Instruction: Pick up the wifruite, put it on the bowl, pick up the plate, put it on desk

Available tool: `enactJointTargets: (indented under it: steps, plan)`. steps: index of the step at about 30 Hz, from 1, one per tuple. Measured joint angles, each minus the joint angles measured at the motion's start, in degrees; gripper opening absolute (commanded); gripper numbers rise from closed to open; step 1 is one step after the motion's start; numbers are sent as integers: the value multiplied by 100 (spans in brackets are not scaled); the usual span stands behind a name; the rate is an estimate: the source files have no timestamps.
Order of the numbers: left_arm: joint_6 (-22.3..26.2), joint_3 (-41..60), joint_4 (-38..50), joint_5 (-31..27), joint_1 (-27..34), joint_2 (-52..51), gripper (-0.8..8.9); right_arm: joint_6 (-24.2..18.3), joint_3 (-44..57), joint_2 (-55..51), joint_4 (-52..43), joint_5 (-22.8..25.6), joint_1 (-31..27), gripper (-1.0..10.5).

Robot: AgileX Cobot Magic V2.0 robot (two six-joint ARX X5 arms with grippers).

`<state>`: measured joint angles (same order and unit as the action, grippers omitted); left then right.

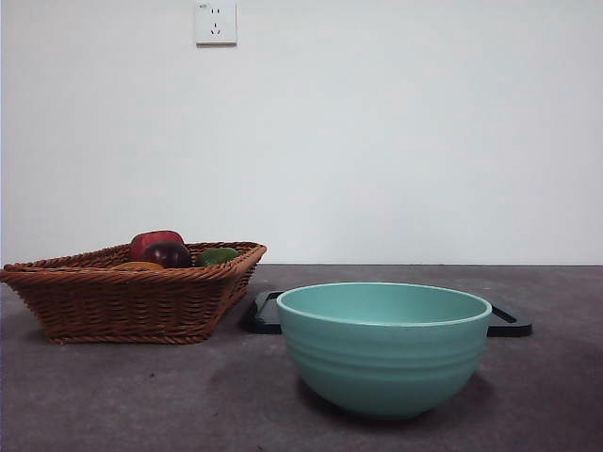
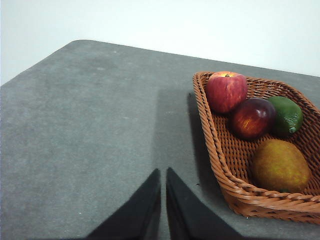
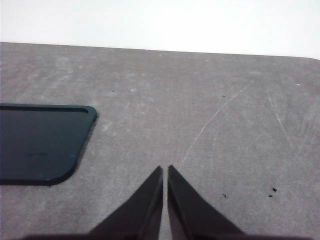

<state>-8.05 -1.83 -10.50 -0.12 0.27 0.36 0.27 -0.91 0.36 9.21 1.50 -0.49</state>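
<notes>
The wifruite (image 2: 280, 166) lies in the wicker basket (image 2: 220, 165), off to one side of the left gripper (image 2: 163, 172). That gripper's 2 jaws look pressed together, empty.

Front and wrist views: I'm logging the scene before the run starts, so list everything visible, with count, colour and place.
wicker basket: one, brown, on the desk, beside the bowl.
wifruite: one, orange-brown, in the basket.
red apple: one, in the basket.
dark purple fruit: one, in the basket, between apple and lime.
lime: one, green, in the basket.
bowl: one, teal-green, empty as far as visible, on the desk in front of the tray.
tray: one, black, flat on the desk.
desk: one, dark grey.
wall socket: one, white, on the wall.
left gripper: black, shut, above bare desk near the basket.
right gripper: black, shut, above bare desk near the tray.
</notes>
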Motion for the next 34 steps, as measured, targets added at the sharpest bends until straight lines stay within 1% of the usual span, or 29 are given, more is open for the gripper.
enactJointTargets:
  steps: [5,8,11,16,20,27,31,34]
  plan:
    - [0,0,0,0,0,0,17,2,0,0,-7,0,0,6]
    - [-22,0,0,0,0,0,16,85,0,0,-50,-4,0,6]
    - [-46,0,0,0,0,0,16,334,0,0,-9,-79,0,6]
    - [-116,-2,0,2,-2,0,16,732,0,0,2,-457,0,6]
    - [-225,-35,-50,2,-2,0,16,1117,-66,0,74,-457,2,6]
    - [-494,-678,-50,0,-2,7,16,1526,-800,125,37,-455,2,6]
    - [-793,-979,-52,0,-2,168,16,1753,-1132,518,57,-573,22,6]
    - [-968,-1217,-186,0,-9,348,16,1869,-1462,883,94,-612,140,6]
